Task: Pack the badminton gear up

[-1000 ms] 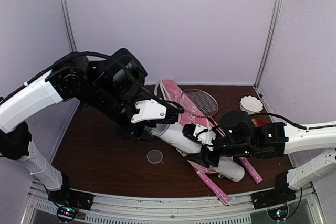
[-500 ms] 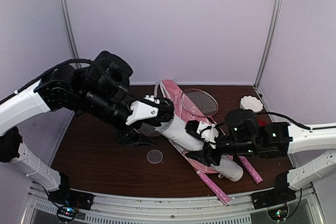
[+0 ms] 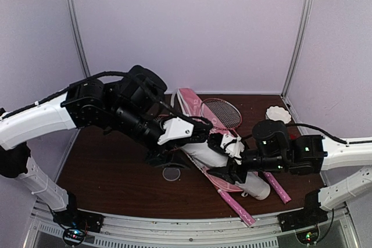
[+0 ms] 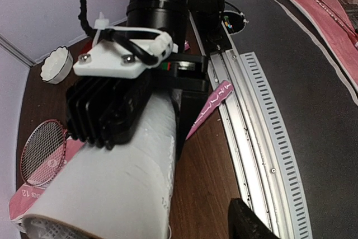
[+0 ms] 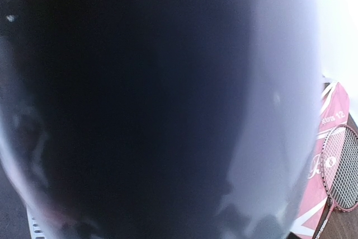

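Dark-brown table [image 3: 110, 166], lilac walls behind. Items listed from the near edge outward.

1. Two pink racquet handles [image 3: 238, 207], flat, running out from under the tube's low end.
2. Clear disc [image 3: 171, 173], flat and loose, below the left arm.
3. Long white tube [image 3: 256, 187], slanted, with its near end low by the handles and its far end raised. Right gripper [image 3: 228, 158] is clamped across its middle.
4. Left gripper [image 3: 203, 127] at the raised mouth. One finger [image 4: 246, 222] stands apart from the other; the gripper is part open.
5. Racquet head [image 3: 221, 113] lying on the pink cover [image 3: 187, 100]; white dish [image 3: 278, 114] at far right.

Handling note: the step is probably filling the tube. Hold the tube steady and tilted, centre the left tool over the mouth, and avoid nudging the rim.
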